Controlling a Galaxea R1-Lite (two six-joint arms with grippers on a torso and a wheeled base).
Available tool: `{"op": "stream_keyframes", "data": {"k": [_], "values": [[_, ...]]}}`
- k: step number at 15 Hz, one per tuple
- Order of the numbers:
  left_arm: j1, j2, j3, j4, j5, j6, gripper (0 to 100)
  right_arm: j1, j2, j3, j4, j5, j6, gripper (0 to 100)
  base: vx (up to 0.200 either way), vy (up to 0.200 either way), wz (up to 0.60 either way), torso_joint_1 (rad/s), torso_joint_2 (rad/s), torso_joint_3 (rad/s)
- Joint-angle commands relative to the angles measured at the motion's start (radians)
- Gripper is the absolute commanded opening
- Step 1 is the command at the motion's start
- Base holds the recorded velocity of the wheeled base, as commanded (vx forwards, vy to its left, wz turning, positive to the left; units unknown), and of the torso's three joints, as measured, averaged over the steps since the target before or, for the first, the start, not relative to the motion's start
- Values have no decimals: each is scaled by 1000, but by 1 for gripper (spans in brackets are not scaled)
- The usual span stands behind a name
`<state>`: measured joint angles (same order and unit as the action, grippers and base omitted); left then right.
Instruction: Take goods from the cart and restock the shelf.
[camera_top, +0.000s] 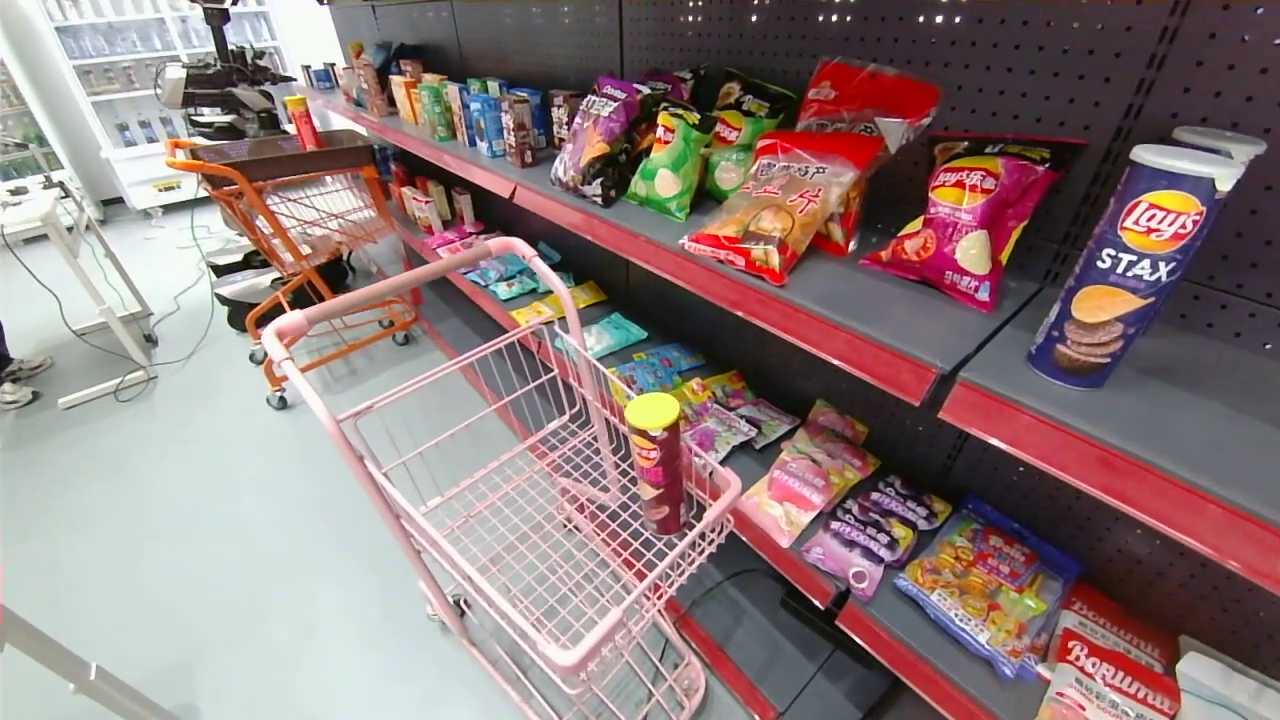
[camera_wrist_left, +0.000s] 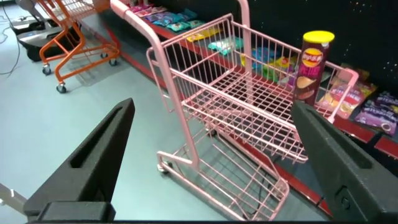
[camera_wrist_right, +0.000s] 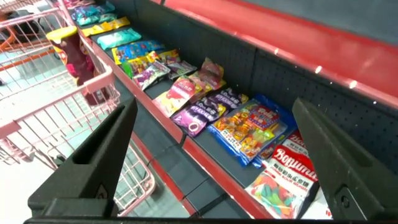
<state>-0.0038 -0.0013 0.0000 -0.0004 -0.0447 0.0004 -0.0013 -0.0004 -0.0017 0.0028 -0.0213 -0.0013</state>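
Pink cart (camera_top: 400, 284) holds one chip can (camera_top: 657, 465) (upright, yellow-lidded).

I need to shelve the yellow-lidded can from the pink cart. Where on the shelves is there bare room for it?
The upper shelf has bare grey board in front of the magenta bag, and more in front of and beside the blue can. Left of the magenta bag, chip bags crowd it. The lower shelf is packed with packets.

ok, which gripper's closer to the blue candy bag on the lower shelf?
Right. The right gripper hangs over the lower shelf with the blue candy bag just ahead; the left gripper is on the aisle side, the pink cart between it and that shelf.
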Motion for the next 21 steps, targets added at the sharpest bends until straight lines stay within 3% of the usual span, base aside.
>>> {"op": "stream_keyframes", "data": {"k": [1,14,19,21], "values": [[-1,1,0,-1,0,0,100,0,0,0,0,0,0,100,0,0,0,-203,544,334],[1,1,0,-1,-3,3,100,0,0,0,0,0,0,100,0,0,0,-157,516,358],[-1,1,0,-1,17,-2,100,0,0,0,0,0,0,100,0,0,0,-27,110,91],[1,1,-17,-15,12,13,100,0,0,0,0,0,0,100,0,0,0,0,0,0]]}}
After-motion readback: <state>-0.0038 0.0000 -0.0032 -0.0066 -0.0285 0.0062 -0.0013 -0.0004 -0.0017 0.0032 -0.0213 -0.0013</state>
